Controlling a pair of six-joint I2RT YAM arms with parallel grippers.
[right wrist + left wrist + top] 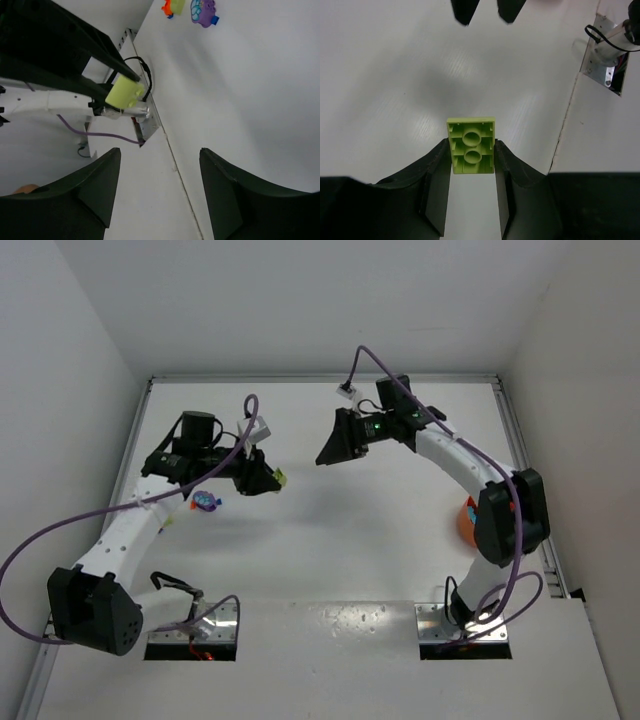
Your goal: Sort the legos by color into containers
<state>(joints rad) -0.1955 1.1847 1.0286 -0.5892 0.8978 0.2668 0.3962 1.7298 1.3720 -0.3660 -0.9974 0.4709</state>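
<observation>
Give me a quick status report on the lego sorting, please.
Left fingers shut on yellow-green lego, off the table. Right fingers open, empty, hanging right ahead of it. Orange bowl partly hidden behind right arm; other legos beside left arm.

White bench (350, 540), walled on three sides, with a seam across near the front edge. Clump of legos (207, 502) lies left of centre: purple and teal pieces, a blue one touching, an orange and yellow-green pair (172, 7) just beside. Orange bowl (466, 521) at right edge, only a sliver showing. Left base plate (222, 617) and right base plate (432, 622) at near edge.
</observation>
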